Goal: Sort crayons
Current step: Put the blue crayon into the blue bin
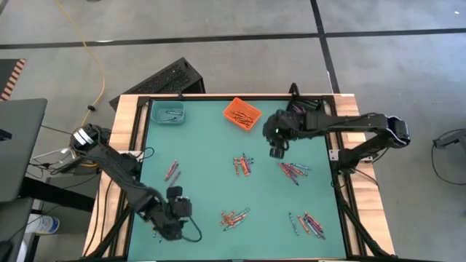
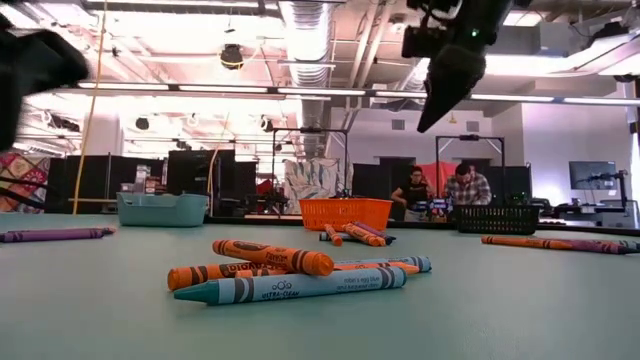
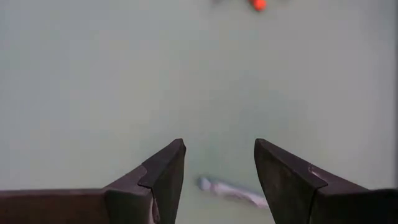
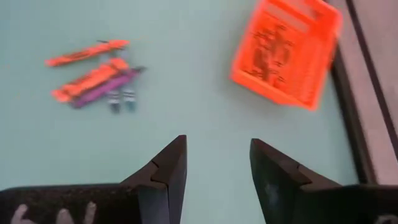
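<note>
Crayons lie flat on the green mat in loose clusters (image 1: 242, 165) (image 1: 293, 170) (image 1: 234, 217) (image 1: 309, 224) (image 1: 172, 171). In the low view an orange and a blue-grey crayon (image 2: 290, 272) lie nearest. My left gripper (image 1: 186, 211) hovers open at the near left; a blue-grey crayon (image 3: 231, 190) lies on the mat below its fingers (image 3: 217, 149), untouched. My right gripper (image 1: 277, 151) hangs open above the mat, near the orange bin (image 4: 286, 53), with nothing between its fingers (image 4: 217, 146). A small crayon cluster (image 4: 93, 78) lies ahead of it.
A teal bin (image 1: 169, 113), the orange bin (image 1: 242, 113) and a black bin (image 2: 497, 218) stand along the far edge of the mat. A wooden frame (image 1: 124, 138) borders the mat. Two people sit in the room behind the table (image 2: 440, 190).
</note>
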Controlling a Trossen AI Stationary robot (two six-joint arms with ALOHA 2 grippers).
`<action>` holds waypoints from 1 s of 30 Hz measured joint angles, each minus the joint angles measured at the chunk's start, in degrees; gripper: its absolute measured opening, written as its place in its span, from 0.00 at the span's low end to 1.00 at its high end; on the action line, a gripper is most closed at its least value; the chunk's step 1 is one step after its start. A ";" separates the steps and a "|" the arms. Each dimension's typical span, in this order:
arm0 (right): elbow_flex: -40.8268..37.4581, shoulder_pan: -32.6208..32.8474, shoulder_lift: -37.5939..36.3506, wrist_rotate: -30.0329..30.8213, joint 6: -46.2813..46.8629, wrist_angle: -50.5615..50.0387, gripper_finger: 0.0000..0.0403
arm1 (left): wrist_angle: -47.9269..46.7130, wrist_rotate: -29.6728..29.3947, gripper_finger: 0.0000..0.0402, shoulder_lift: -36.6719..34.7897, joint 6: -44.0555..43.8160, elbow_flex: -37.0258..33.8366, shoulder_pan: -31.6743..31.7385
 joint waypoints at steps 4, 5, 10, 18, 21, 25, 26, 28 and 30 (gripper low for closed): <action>-0.02 5.61 1.17 0.10 0.98 1.34 0.42 | -1.65 -0.47 0.46 0.08 -8.34 1.90 -3.97; -0.06 7.00 1.34 0.18 1.16 1.61 0.42 | -1.73 -1.12 0.46 0.15 -10.52 1.93 -4.81; -0.09 12.46 3.45 0.86 1.32 5.06 0.41 | -2.39 -5.65 0.46 0.40 -22.27 1.93 -8.29; -0.09 18.33 5.65 2.28 1.10 10.14 0.39 | -1.21 -5.09 0.46 6.43 -30.71 3.84 -11.28; -0.11 19.90 6.01 2.27 0.84 11.36 0.39 | -5.21 -5.41 0.46 9.52 -31.76 7.99 -11.71; -0.06 20.91 6.34 2.27 0.26 12.86 0.39 | -14.82 -5.13 0.46 14.86 -35.23 13.98 -11.80; -0.07 21.08 6.34 2.27 0.24 12.91 0.39 | -16.29 -4.67 0.46 16.26 -36.11 15.39 -11.80; -0.07 21.31 6.34 2.27 0.24 13.20 0.39 | -18.01 -3.45 0.46 18.86 -37.40 17.60 -11.70; -0.07 21.31 6.34 2.27 0.24 13.10 0.39 | -19.10 -2.70 0.46 21.01 -37.99 19.26 -11.50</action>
